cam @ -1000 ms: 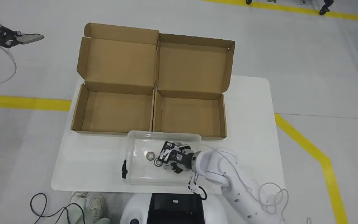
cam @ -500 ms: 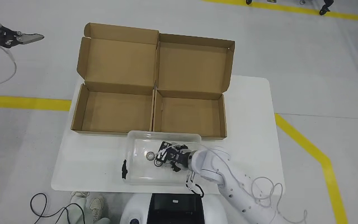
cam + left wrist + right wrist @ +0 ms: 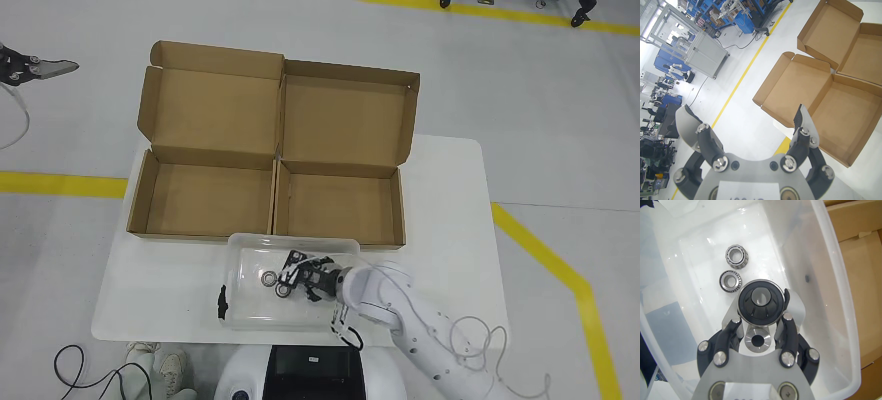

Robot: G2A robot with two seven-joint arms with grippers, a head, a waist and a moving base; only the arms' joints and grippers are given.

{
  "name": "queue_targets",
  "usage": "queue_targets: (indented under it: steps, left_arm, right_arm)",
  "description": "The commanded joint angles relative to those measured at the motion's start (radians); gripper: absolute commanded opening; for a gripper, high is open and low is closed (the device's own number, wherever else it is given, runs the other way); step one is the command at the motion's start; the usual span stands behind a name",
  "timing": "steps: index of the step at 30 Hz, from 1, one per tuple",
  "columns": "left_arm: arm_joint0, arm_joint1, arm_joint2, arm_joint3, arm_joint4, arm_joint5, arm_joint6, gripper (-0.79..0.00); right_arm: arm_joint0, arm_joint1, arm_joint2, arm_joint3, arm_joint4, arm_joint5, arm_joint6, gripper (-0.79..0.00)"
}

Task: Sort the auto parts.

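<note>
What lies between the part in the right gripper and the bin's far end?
Two loose bearings on the bin floor: the near bearing and the far bearing, seen in the right wrist view.

Right jaws sit in the clear bin (image 3: 250, 305), just beside 2 open cardboard boxes (image 3: 200, 200) on a table (image 3: 450, 200).

The bin (image 3: 831, 256) is clear plastic. 2 bearings (image 3: 736, 255) are silver with ribbed sides. The round part (image 3: 761, 302) is black, silver-rimmed. 2 boxes (image 3: 205, 200) are plain brown, the table (image 3: 450, 200) white.
</note>
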Motion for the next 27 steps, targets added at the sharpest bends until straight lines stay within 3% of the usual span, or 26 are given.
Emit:
queue_targets:
  steps: [1, 22, 27]
  left_arm:
    - [0.000, 0.000, 0.000, 0.000, 0.000, 0.000, 0.000, 0.000]
    - [0.000, 0.000, 0.000, 0.000, 0.000, 0.000, 0.000, 0.000]
    - [0.000, 0.000, 0.000, 0.000, 0.000, 0.000, 0.000, 0.000]
  right_arm:
    - [0.000, 0.001, 0.002, -0.006, 0.004, -0.007, -0.034, -0.785]
    - [-0.005, 0.007, 0.037, -0.056, 0.114, -0.065, -0.492, -0.785]
    - [0.031, 0.008, 0.046, -0.090, 0.121, -0.092, -0.528, -0.785]
